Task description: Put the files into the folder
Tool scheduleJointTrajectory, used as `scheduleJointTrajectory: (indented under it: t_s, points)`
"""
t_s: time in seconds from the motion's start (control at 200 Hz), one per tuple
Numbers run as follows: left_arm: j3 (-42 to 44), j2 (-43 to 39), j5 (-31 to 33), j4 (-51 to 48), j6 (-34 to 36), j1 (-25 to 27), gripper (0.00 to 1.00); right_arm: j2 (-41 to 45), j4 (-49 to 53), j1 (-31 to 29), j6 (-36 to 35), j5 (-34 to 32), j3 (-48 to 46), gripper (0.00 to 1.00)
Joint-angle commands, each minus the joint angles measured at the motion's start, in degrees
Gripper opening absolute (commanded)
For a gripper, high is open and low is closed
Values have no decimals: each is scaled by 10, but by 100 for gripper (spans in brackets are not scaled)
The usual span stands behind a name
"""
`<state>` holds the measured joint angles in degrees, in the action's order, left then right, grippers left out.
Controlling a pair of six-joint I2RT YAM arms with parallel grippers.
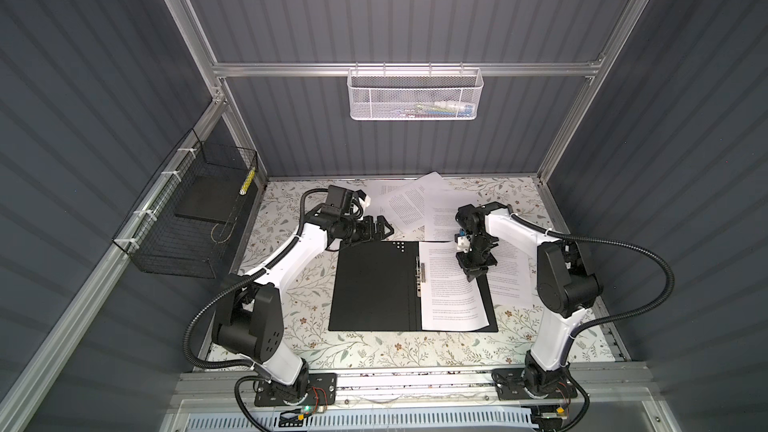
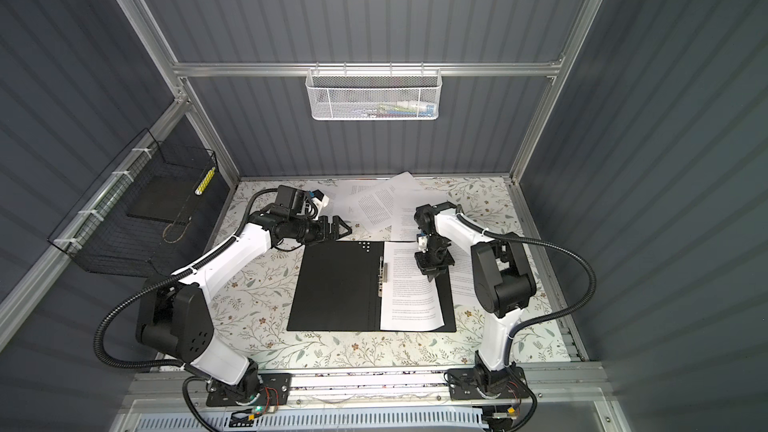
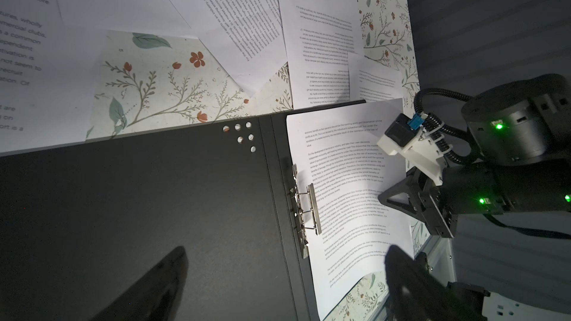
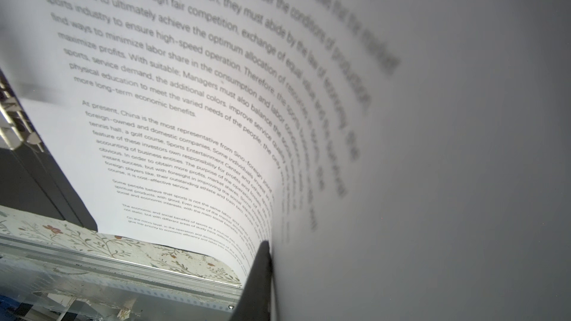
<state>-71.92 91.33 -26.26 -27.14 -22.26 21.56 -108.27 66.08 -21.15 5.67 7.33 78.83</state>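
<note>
Top views: 1 sheet [image 1: 449,301] lies in the open folder [image 1: 374,288], right arm nearer.
Jaws spread, the left gripper [image 1: 384,229] hovers by the matte black folder's far left corner; the floppy printed sheet's long axis runs along the metal spine clip [image 1: 420,280], its outer edge curled up, seemingly pinched by the right gripper [image 1: 471,275]; loose files [image 1: 409,201] lie beyond.

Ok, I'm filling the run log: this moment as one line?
folder: open | sheet: on its right half, curled | right jaws: shut on sheet | left jaws: open, empty | other files: outside folder

Table [image 1: 374,351] bright, surroundings dim; files [image 4: 432,118] blurred near right wrist lens.
</note>
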Motion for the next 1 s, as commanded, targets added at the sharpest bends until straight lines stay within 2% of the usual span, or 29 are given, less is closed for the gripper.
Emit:
scheduleJointTrajectory:
  t_s: [0.0, 0.5, 0.745, 0.825, 0.945, 0.975, 0.985, 0.99, 0.995]
  points:
    - [5, 4, -14, 0, -5, -4, 100, -11, 10, -3, 4, 3, 13, 13]
    - [6, 3, -13, 0, -5, -4, 100, -8, 5, 1, 11, 0, 12, 20]
    - [5, 4, -13, 0, -6, -4, 100, -5, 3, 3, 16, -5, 9, 31]
    - [6, 4, -13, 0, -6, -4, 100, 0, -1, 3, 19, -6, 8, 38]
    - [6, 4, -14, 0, -6, -4, 100, 2, -1, 4, 21, -9, 10, 58]
    - [5, 4, -14, 0, -6, -4, 100, 2, -1, 5, 21, -10, 9, 70]
    - [5, 4, -14, 0, -6, -4, 100, 2, -1, 4, 21, -9, 8, 79]
    - [5, 3, -14, 0, -6, -4, 100, 2, -1, 4, 21, -9, 8, 89]
    - [5, 3, -15, 0, -6, -4, 100, 3, -1, 4, 21, -9, 8, 94]
